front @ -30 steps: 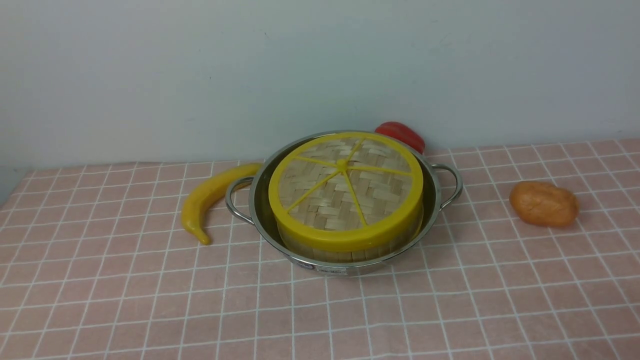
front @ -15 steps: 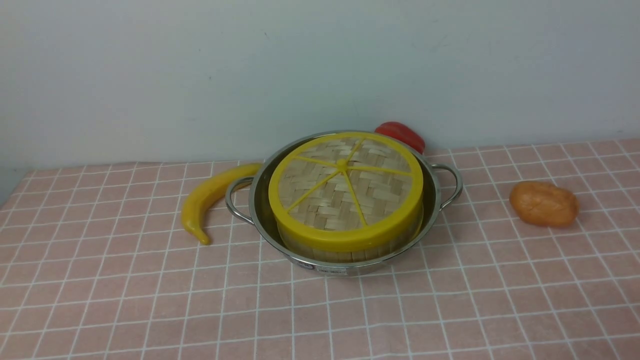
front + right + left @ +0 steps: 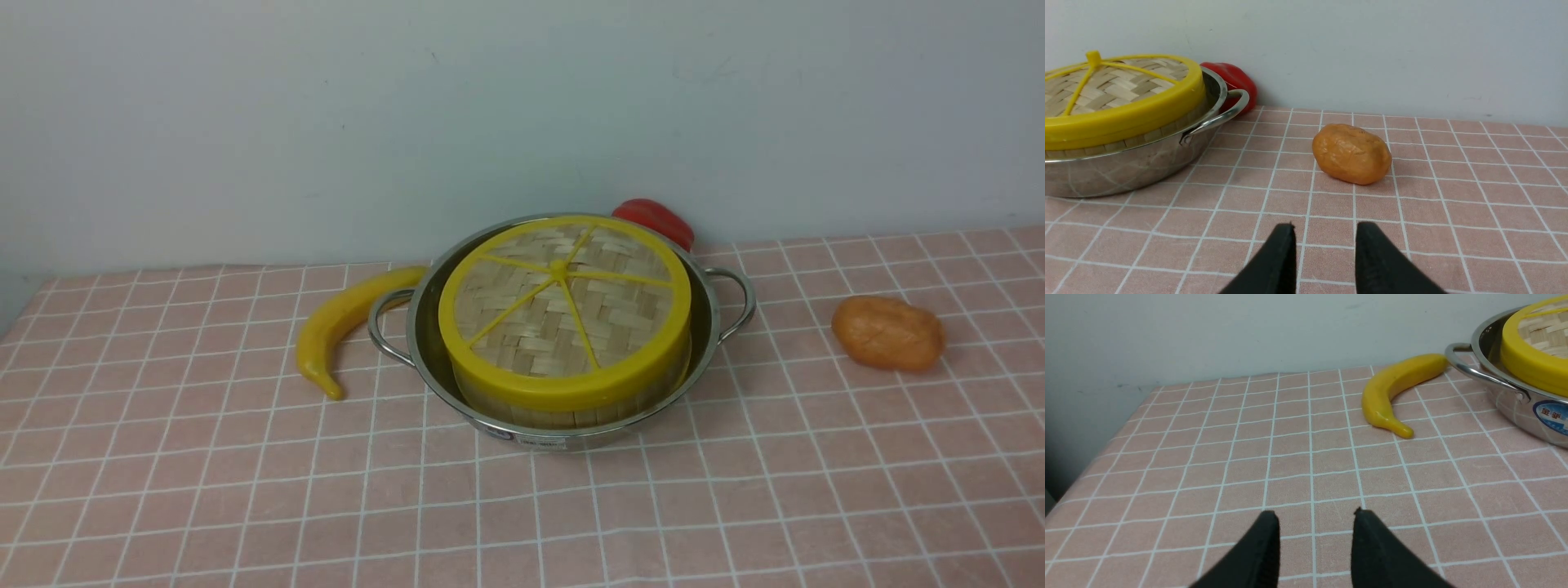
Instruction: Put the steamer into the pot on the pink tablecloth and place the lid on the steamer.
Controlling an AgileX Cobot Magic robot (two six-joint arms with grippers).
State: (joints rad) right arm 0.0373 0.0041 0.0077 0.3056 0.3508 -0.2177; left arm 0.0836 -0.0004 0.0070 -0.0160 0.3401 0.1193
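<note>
front and both wrist views face the wall, sharing the pot (image 3: 571, 442).

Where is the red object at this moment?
In the front view, the red object lies against the far right side of the steel pot, partly hidden by its rim, near the wall.

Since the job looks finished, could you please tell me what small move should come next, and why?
Probably none beyond holding both arms back: the lid sits on the steamer, which is inside the pot, and both end effectors are open.
</note>
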